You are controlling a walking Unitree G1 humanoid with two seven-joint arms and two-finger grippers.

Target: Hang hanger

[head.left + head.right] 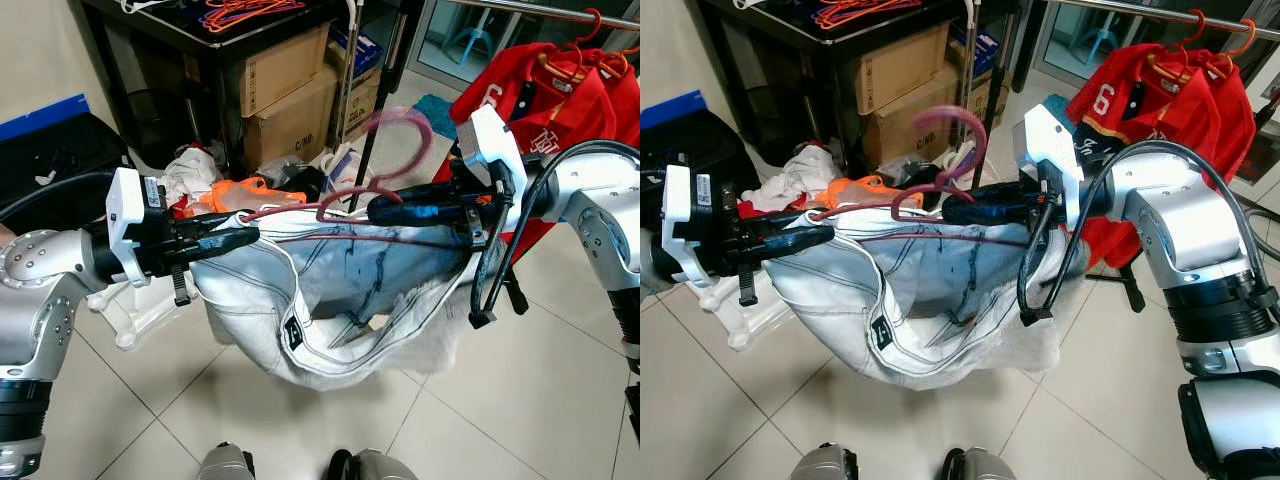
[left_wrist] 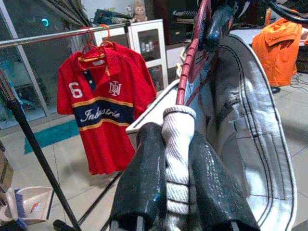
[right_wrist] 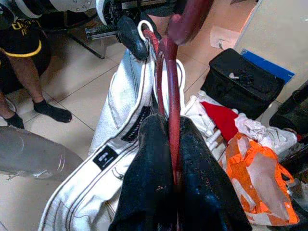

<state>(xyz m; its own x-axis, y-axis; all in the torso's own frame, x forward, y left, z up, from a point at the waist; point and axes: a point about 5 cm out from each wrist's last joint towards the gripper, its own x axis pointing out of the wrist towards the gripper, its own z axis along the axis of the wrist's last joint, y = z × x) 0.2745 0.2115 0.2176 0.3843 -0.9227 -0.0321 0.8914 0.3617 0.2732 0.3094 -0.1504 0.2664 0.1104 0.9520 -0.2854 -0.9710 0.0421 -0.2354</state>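
Hanging is not yet done: the dark red wire hanger point(image 1: 345, 205), draped with white denim trousers point(image 1: 330, 300), sits mid-frame between the two hands, well apart from the metal clothes rail point(image 1: 545, 10) at the upper right. The left hand point(image 1: 225, 235) is clamped on the hanger's end and the waistband; the right hand point(image 1: 400, 212) is clamped on the hanger near its hook. What remains, I judge, is carrying it to the rail beside the red polo shirt point(image 1: 560, 100). Brown cardboard boxes point(image 1: 290, 95) stand under the black tabletop point(image 1: 190, 25) at the upper left, their contents hidden.
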